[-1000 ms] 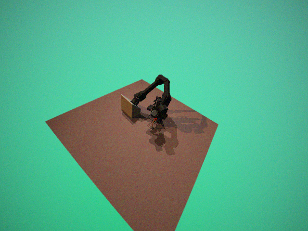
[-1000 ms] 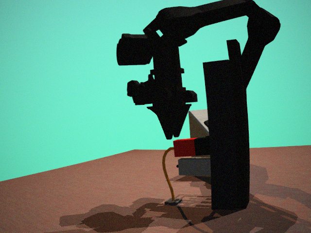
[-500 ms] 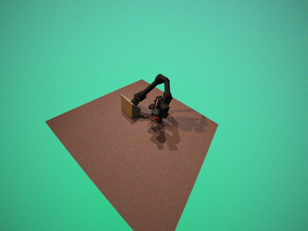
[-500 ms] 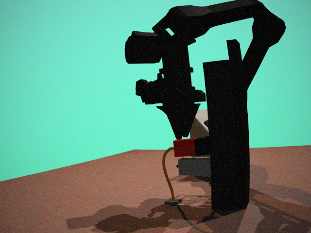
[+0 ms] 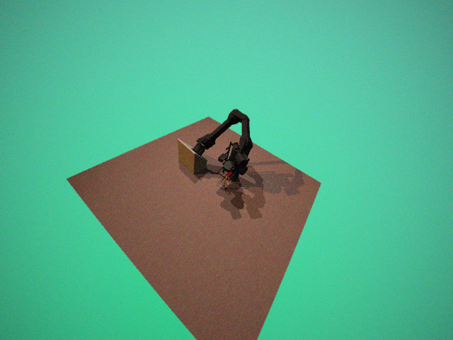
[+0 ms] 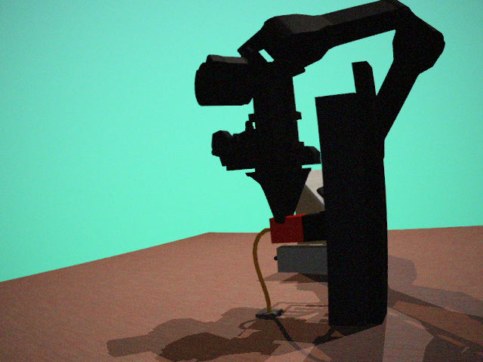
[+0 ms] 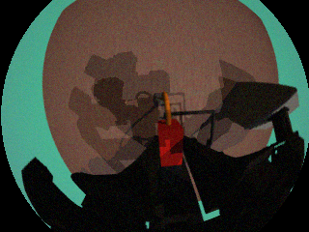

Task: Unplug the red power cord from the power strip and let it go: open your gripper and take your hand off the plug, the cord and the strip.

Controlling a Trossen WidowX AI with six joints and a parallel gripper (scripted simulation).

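Gripper (image 6: 281,219): pointed straight down, fingertips just above the red plug.
Red plug (image 6: 287,229): sat directly beneath the fingertips, lying level, raised off the brown table (image 6: 117,296).
Power strip (image 6: 302,259): grey block just below the plug, a narrow gap between them.
Cord (image 6: 259,268): orange, curved down from the plug's near end to a small flat pad (image 6: 269,312) on the table.
Arm (image 6: 343,27): arched overhead.

Tan board (image 5: 186,156) on brown table (image 5: 153,227)
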